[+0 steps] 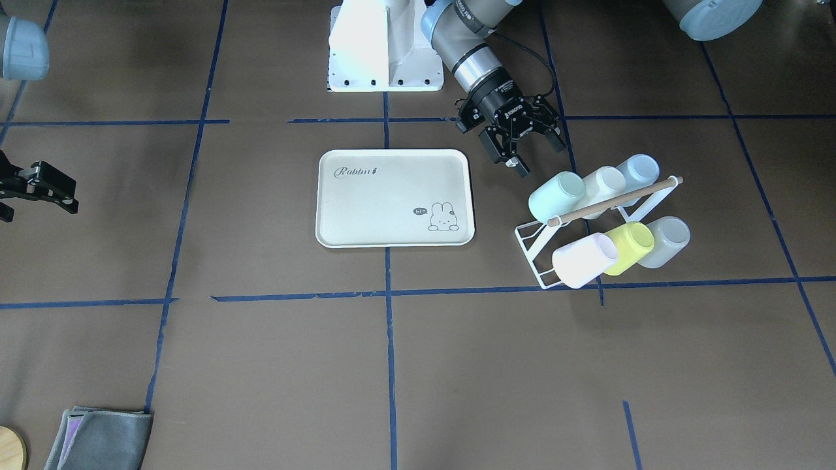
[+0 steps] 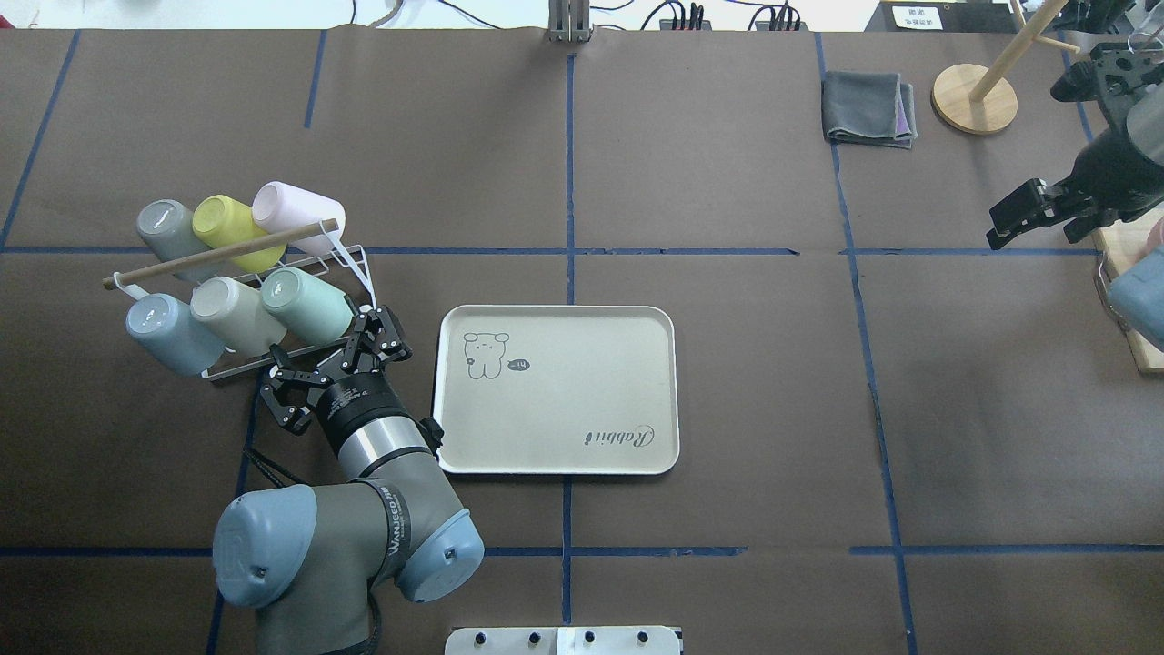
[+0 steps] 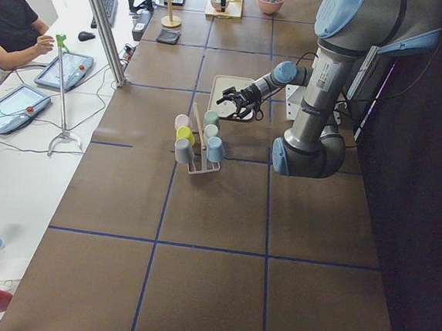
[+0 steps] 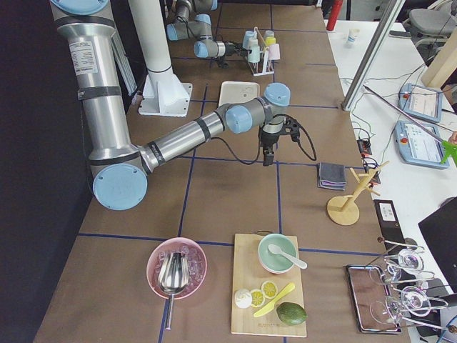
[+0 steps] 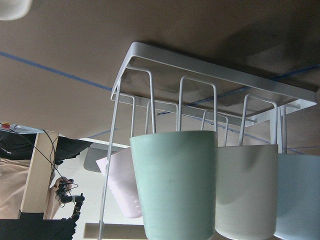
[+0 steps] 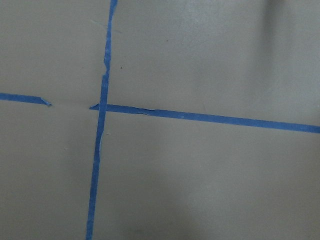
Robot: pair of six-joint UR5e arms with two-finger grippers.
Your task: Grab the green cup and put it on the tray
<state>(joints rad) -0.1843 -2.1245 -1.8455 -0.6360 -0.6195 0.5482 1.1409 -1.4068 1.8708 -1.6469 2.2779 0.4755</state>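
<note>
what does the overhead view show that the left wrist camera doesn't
Only overhead: the whole tray, the open left gripper just short of the green cup, and the yellow cup in the far row. Only the wrist camera: a close look at the wire loops that the cups sit on. Both: the green cup, the cream cup beside it and the rack.

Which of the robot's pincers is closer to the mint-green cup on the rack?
Left. The left pincer sits beside the green cup; the right pincer is far off, beyond the tray.
</note>
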